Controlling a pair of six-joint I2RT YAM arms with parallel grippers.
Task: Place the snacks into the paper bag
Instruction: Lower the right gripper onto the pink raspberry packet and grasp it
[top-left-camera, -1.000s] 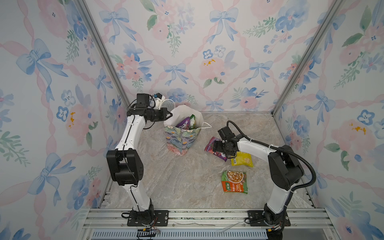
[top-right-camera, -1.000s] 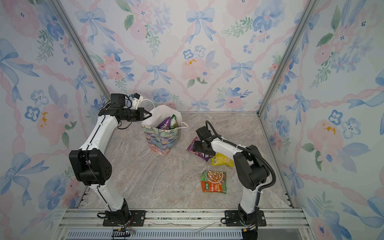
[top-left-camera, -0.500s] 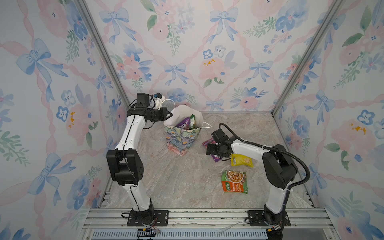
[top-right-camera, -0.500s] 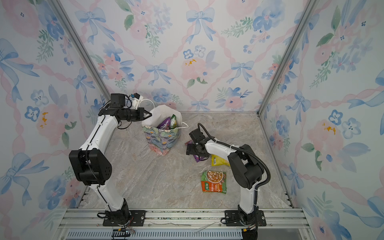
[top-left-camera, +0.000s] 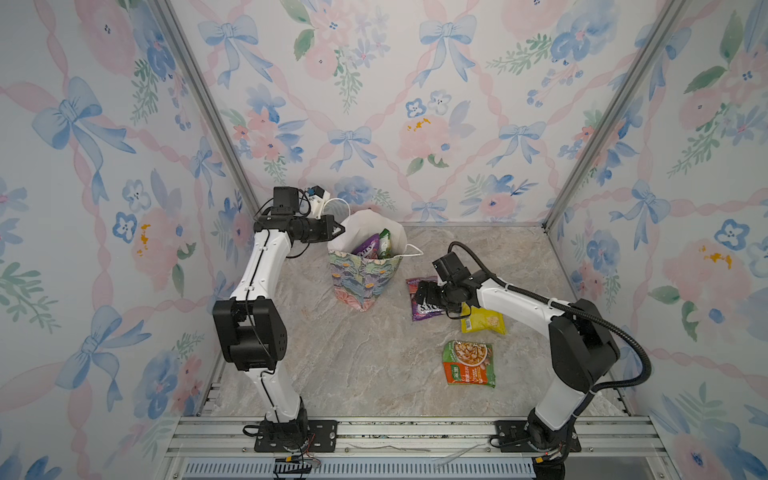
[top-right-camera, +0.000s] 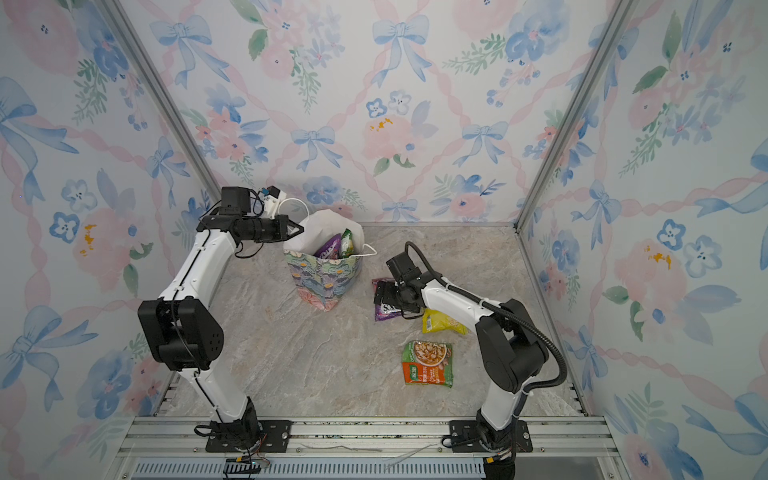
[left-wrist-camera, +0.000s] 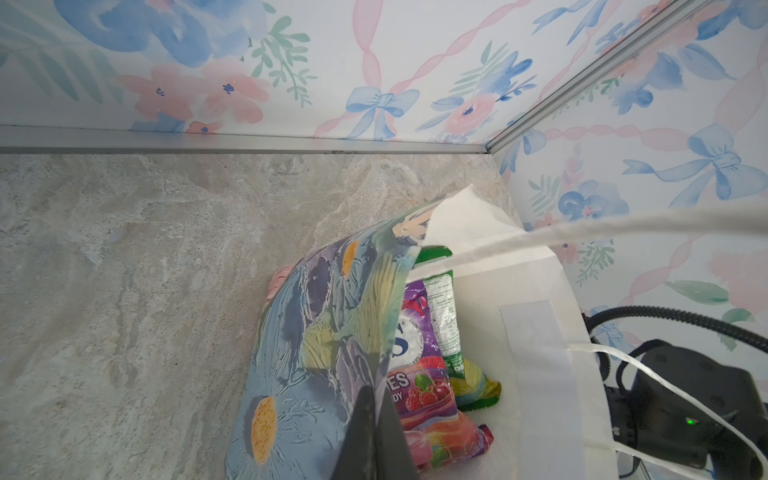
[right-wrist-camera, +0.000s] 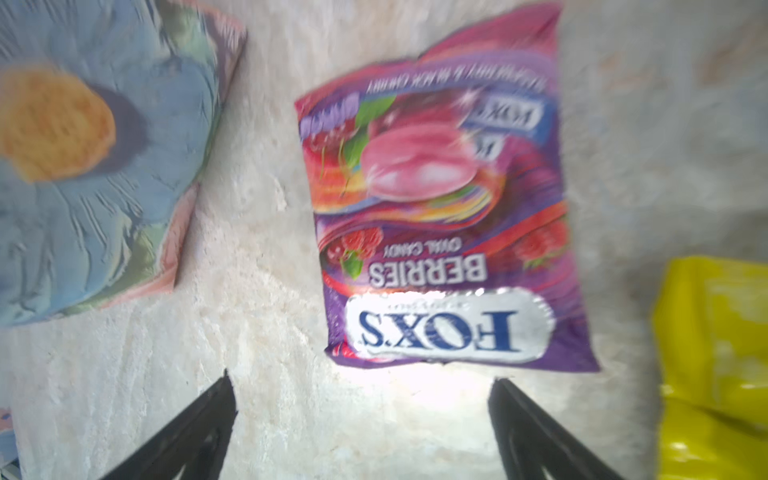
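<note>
The paper bag (top-left-camera: 361, 278) (top-right-camera: 322, 278) stands upright at the back of the table. My left gripper (top-left-camera: 338, 229) (top-right-camera: 298, 228) (left-wrist-camera: 376, 415) is shut on its rim, pinching the floral wall (left-wrist-camera: 316, 353). Inside lie a purple packet (left-wrist-camera: 419, 390) and a green packet (left-wrist-camera: 444, 316). A purple FOX'S packet (top-left-camera: 428, 309) (top-right-camera: 384, 311) (right-wrist-camera: 440, 216) lies flat on the table, right of the bag. My right gripper (top-left-camera: 424, 293) (top-right-camera: 384, 293) (right-wrist-camera: 361, 386) hovers open over it, holding nothing, its fingers just short of the packet's logo end.
A yellow packet (top-left-camera: 484, 321) (top-right-camera: 442, 324) (right-wrist-camera: 715, 365) lies close beside the purple one. An orange-green pouch (top-left-camera: 468, 363) (top-right-camera: 428, 363) lies nearer the front. The bag's white cord handle (top-left-camera: 411, 249) hangs over its right side. Floral walls close in on three sides.
My right gripper has moved a little to the left, toward the bag, staying open above the purple packet. The left arm and the bag have not moved.
</note>
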